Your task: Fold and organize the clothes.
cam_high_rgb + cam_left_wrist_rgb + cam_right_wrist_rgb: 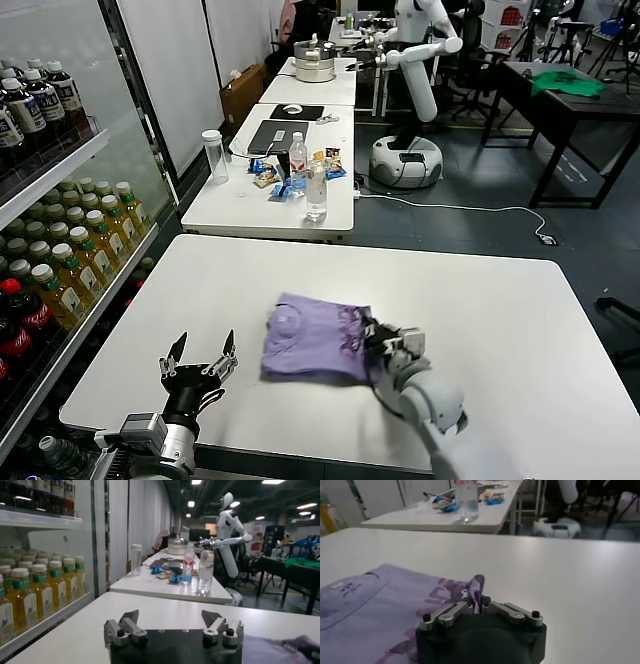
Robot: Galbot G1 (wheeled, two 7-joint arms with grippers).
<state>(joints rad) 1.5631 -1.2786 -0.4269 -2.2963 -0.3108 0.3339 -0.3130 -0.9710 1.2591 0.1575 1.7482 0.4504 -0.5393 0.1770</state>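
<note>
The clothes are one lavender T-shirt (312,337), lying partly folded near the middle of the white table (500,310), with a dark purple print along its right edge. My right gripper (383,345) is at that right edge, shut on a pinched-up fold of the T-shirt (476,586), which pokes up between its fingertips in the right wrist view. The shirt's collar and label (347,587) lie flat farther off. My left gripper (200,361) hovers open over the table's near left part, well left of the shirt, with nothing between its fingers (131,620).
A shelf of drink bottles (60,260) runs along the left side. Beyond the table's far edge stands another table (290,190) with water bottles and snacks. A white robot (415,60) and a dark table with a green cloth (568,84) stand farther back.
</note>
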